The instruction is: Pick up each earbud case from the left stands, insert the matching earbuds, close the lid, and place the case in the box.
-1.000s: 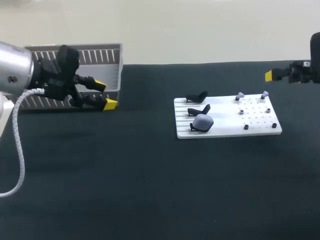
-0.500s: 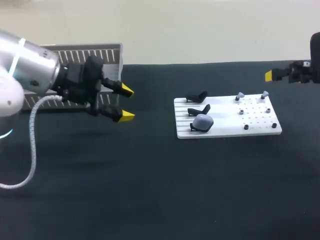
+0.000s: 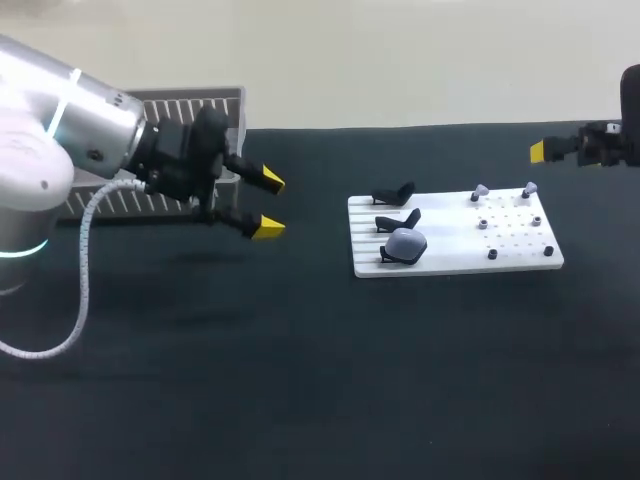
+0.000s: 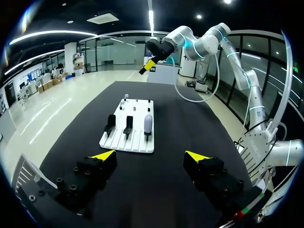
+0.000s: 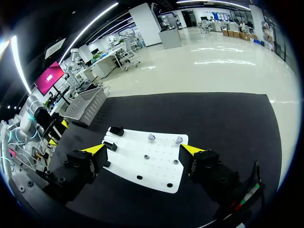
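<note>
Earbud case (image 3: pixel 406 243) sits on the white board's (image 3: pixel 520 262) near-left stand. The left gripper (image 3: pixel 270 204), fingers spread, hangs left of the board. An off-centre approach could knock the case off.

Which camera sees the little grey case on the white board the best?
The head view: the grey case sits unblocked on the nearest stand of the white board. The left wrist view shows it too, upright on its stand ahead of the open left claw. In the right wrist view I cannot make it out.
</note>
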